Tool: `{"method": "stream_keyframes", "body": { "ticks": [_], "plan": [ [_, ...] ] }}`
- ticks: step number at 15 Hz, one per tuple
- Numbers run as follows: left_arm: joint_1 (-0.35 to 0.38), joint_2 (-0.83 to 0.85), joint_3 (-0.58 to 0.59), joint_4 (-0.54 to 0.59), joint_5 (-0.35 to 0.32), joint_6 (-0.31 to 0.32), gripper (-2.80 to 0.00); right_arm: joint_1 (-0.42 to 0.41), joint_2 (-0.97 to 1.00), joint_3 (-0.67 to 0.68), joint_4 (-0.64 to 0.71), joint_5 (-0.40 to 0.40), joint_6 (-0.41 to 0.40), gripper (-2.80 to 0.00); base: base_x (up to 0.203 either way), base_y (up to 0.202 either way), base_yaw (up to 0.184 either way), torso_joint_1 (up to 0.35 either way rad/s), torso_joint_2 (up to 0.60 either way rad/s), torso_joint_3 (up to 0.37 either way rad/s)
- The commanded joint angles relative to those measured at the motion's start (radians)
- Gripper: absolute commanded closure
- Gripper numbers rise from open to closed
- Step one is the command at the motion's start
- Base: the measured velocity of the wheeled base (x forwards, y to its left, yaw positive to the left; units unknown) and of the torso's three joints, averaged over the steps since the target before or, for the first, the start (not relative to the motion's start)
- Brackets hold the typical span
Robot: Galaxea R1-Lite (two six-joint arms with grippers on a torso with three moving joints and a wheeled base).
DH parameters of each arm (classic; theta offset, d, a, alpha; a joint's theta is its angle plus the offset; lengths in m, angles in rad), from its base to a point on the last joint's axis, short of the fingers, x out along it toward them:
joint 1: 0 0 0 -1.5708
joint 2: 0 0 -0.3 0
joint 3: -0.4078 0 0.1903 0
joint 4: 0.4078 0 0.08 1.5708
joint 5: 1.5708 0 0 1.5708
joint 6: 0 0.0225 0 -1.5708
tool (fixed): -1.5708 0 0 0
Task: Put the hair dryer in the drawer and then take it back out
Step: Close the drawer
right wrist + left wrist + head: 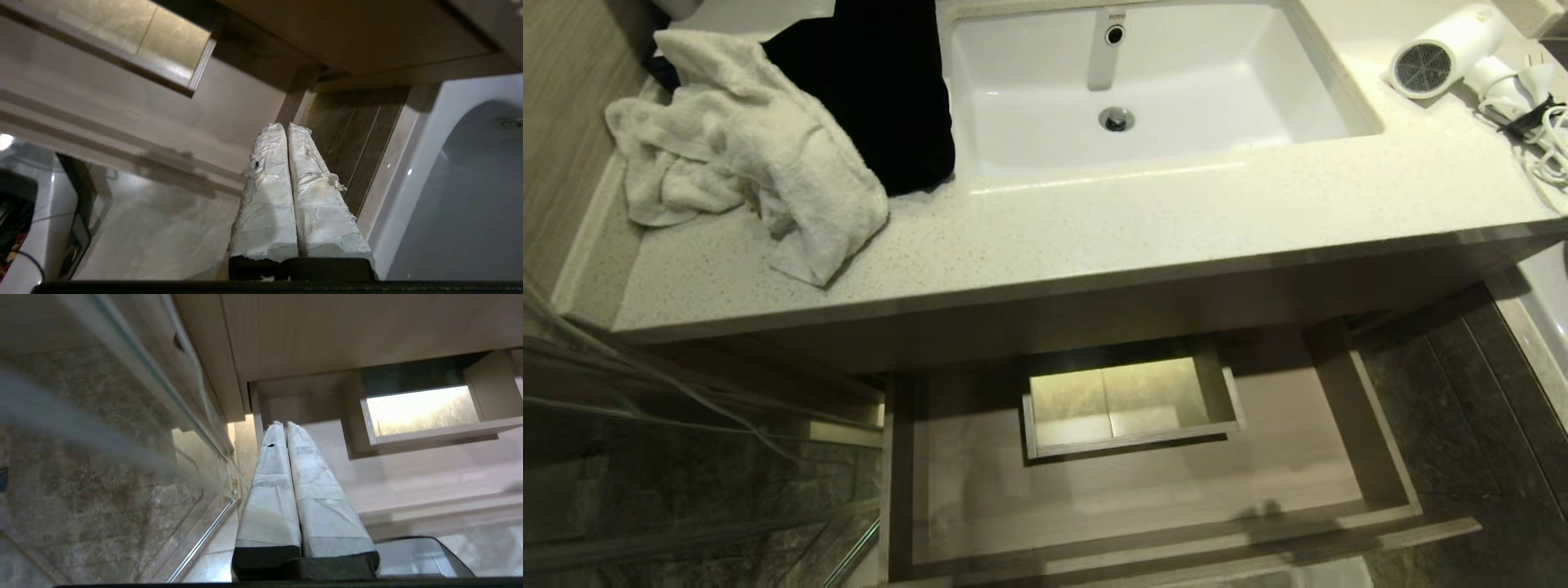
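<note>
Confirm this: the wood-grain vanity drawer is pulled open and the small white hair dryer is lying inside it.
Not quite. The wood-grain vanity drawer is pulled open, but holds nothing; the small white hair dryer lies on the speckled countertop, right of the white sink. The head view shows it.

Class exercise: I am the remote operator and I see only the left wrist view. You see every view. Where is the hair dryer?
Observer: The hair dryer lies on the counter, on the robot's right of the sink, outside the drawer.
Operator: Is the right tool holding anything?
Observer: No. The right tool is shut and empty, low beside the open drawer.
Operator: Anything else on the counter?
Observer: A white towel is heaped on the left side.
</note>
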Motion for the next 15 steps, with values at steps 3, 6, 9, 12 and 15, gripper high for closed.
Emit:
{"method": "stream_keyframes", "body": {
  "ticks": [3, 6, 9, 12, 15],
  "plan": [
    [0.0, 0.0, 0.002, 0.0, 0.0, 0.0, 0.0, 0.001, -0.002, 0.057, 0.001, 0.003, -0.007, 0.0, 0.0, 0.0, 0.0, -0.306, 0.08, -0.228],
    [0.0, 0.0, 0.0, 0.0, 0.0, 0.0, 0.0, 0.001, 0.004, 0.054, 0.001, 0.003, -0.007, 0.0, 0.0, 0.0, 0.0, -0.293, 0.04, -0.25],
    [0.0, 0.0, 0.001, 0.0, 0.0, 0.0, 0.0, 0.001, 0.011, 0.051, 0.002, 0.003, -0.007, 0.0, 0.0, 0.0, 0.0, -0.265, 0.0, -0.268],
    [0.0, 0.0, 0.0, 0.0, -0.001, 0.0, 0.0, 0.001, 0.014, 0.05, 0.003, 0.0, -0.009, 0.0, 0.0, 0.0, 0.0, -0.248, -0.03, -0.283],
    [0.0, 0.0, 0.002, 0.0, 0.0, 0.0, 0.0, 0.001, 0.022, 0.057, 0.006, -0.014, -0.01, 0.0, 0.0, 0.0, 0.0, -0.256, 0.09, -0.137]
  ]
}}
